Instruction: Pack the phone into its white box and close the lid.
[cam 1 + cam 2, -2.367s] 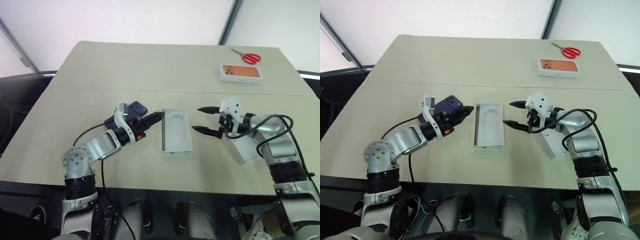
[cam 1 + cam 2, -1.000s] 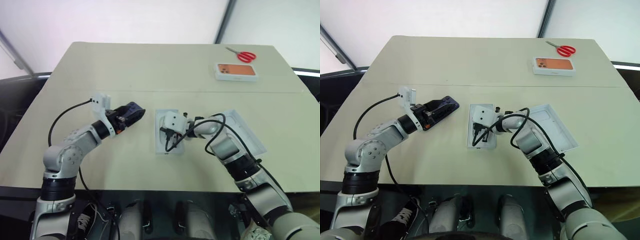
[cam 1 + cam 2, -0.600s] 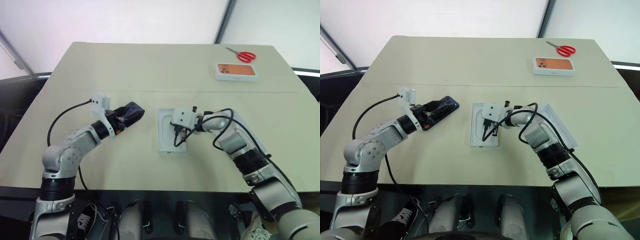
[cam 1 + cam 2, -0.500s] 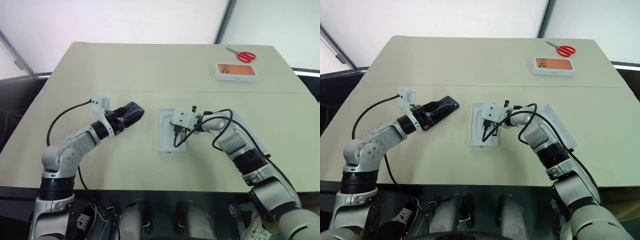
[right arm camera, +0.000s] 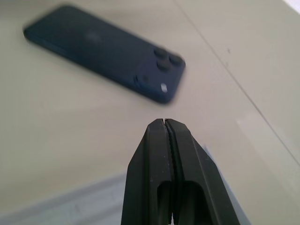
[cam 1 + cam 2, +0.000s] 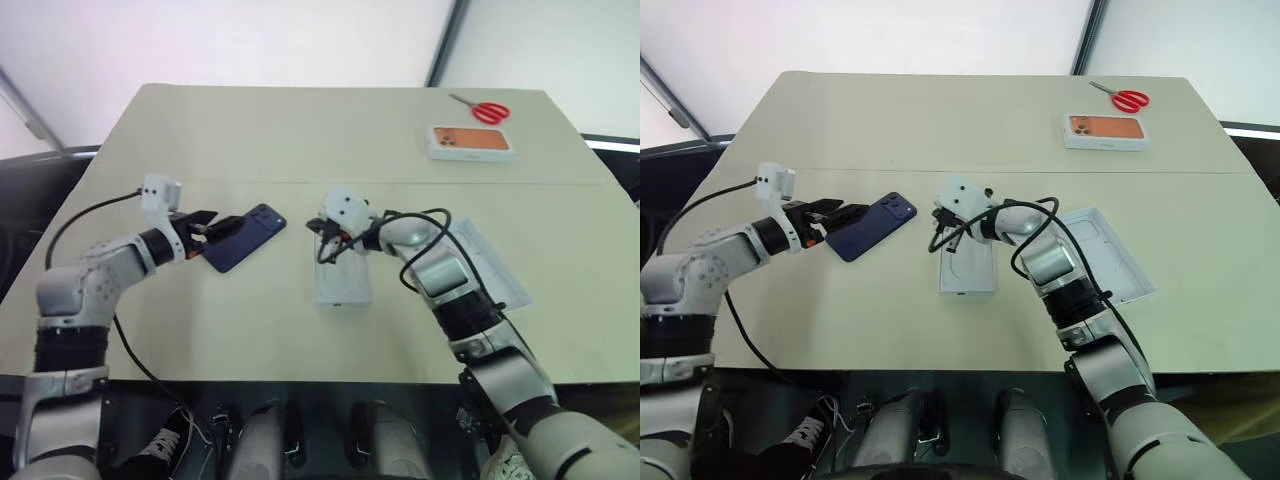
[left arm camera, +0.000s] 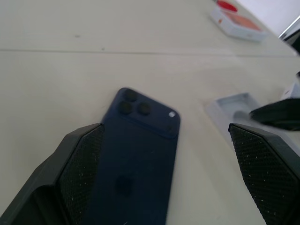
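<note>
Red-handled scissors (image 6: 483,108) lie at the beige tabletop's (image 6: 300,130) far right corner — just beside a white box picturing an orange phone (image 6: 472,142).

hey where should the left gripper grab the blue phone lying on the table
Grip the phone across its long side edges near the plain end, coming from the left gripper side. It lies flat, camera side up, below those open fingers, so only its thin edges offer purchase.
</note>
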Tool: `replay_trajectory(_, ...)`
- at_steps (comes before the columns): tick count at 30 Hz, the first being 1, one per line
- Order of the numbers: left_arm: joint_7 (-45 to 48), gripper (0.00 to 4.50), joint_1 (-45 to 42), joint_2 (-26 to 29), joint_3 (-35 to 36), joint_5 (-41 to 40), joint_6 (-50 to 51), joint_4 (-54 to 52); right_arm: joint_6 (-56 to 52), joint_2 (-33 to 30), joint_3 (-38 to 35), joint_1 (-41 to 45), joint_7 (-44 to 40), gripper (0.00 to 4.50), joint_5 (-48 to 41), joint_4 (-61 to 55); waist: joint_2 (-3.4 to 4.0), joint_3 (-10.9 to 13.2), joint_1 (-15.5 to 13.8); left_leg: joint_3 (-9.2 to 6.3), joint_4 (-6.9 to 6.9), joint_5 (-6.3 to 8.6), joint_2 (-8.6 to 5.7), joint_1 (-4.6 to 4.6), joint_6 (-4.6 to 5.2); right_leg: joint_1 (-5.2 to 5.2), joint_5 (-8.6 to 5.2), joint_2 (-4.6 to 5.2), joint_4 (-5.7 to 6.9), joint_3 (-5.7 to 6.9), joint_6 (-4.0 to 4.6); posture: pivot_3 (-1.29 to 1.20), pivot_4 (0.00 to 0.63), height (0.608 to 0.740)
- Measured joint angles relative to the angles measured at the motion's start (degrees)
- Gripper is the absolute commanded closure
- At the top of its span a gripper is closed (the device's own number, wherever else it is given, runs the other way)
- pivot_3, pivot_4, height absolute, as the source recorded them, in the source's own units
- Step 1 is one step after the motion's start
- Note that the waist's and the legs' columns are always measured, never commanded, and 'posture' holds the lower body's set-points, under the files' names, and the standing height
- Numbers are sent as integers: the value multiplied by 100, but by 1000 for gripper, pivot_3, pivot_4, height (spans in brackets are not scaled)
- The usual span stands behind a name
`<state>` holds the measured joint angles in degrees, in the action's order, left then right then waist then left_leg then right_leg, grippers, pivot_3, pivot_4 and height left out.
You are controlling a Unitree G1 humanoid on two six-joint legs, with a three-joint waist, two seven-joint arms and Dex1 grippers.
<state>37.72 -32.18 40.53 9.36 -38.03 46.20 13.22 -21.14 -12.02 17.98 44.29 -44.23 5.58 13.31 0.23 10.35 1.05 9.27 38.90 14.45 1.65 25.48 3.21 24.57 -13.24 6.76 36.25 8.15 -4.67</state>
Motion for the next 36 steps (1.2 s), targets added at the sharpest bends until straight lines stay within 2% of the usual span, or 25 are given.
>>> replay_trajectory(5,808,0,-655,164,-443,662,-427,1184,-270,525,368,74,269,4461,97,205,0,0,-7,7,-6,0,-3,6,-3,9,0,3,0,-1,0,0,150,738)
replay_trajectory(12,1842,0,-1752,-98,-1100,1598,-951,3089,-292,646,642,205,508,4461,432,769,-1,-1,32,26,-12,-6,-2,29,-10,48,0,1,16,-13,0,0,150,738)
replay_trajectory(17,2682,0,-2056,-115,-1453,2066,-900,3622,-324,641,614,234,517,4461,437,769,-1,-4,149,35,-13,-15,-1,25,-4,52,-1,-2,26,-18,-1,0,150,738)
replay_trajectory(23,3261,0,-1989,-111,-1486,2236,-543,3389,-366,597,604,234,544,4461,437,767,-1,-5,151,35,-13,-16,-1,17,-1,48,-2,1,29,-27,-1,0,150,738)
replay_trajectory(27,3592,0,-1469,32,-1468,1992,334,2321,-380,596,583,234,556,4461,433,765,-1,-5,162,34,-13,-18,0,12,3,46,-3,1,32,-32,-1,0,150,738)
replay_trajectory(31,3528,0,-846,143,-1283,1692,960,1252,-313,592,597,234,565,4461,445,782,-1,-5,166,32,-13,-18,0,-2,3,37,-3,3,33,-36,-1,0,150,738)
replay_trajectory(36,3171,0,-422,139,-972,1478,1111,692,-176,565,606,234,544,4461,475,857,-2,-6,164,29,-13,-18,1,-6,3,32,-4,3,34,-35,1,0,150,738)
